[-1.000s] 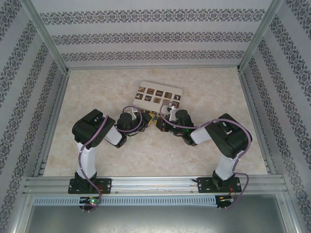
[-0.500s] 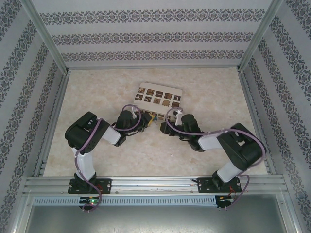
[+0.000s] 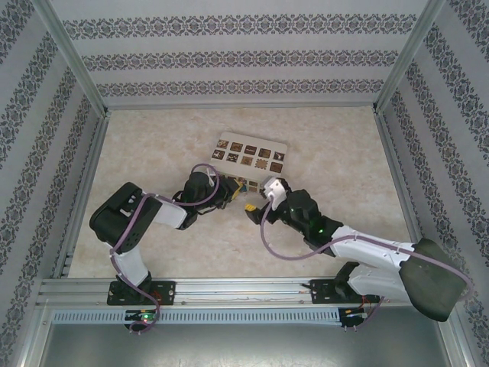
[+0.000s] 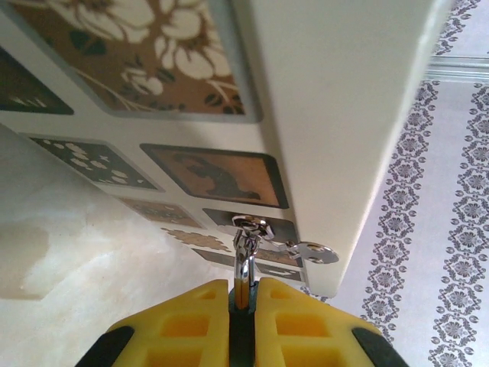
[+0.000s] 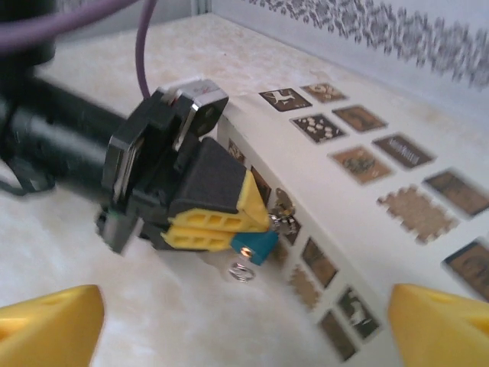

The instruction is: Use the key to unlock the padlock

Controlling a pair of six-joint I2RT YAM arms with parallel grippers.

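Clamping padlock (image 5: 256, 246) in my left hand (image 4: 243, 294) vs. box (image 5: 367, 191) side; right hand (image 5: 244, 329) apart, empty. Key (image 4: 313, 252) in lock, ungrabbed. Unlocking yet to do, imo.

Top external: fixed, high behind both arm bases, tilted down over the table (image 3: 153, 145)
Left wrist: behind the left gripper (image 4: 244, 294), facing out past its tips, very close to the cream box (image 4: 336, 115) ahead
Right wrist: behind the right gripper (image 5: 244, 317), facing ahead, near
Shared: the box's tiled face in all three; right wrist also takes in the left gripper with the padlock (image 5: 256, 246) at its tips
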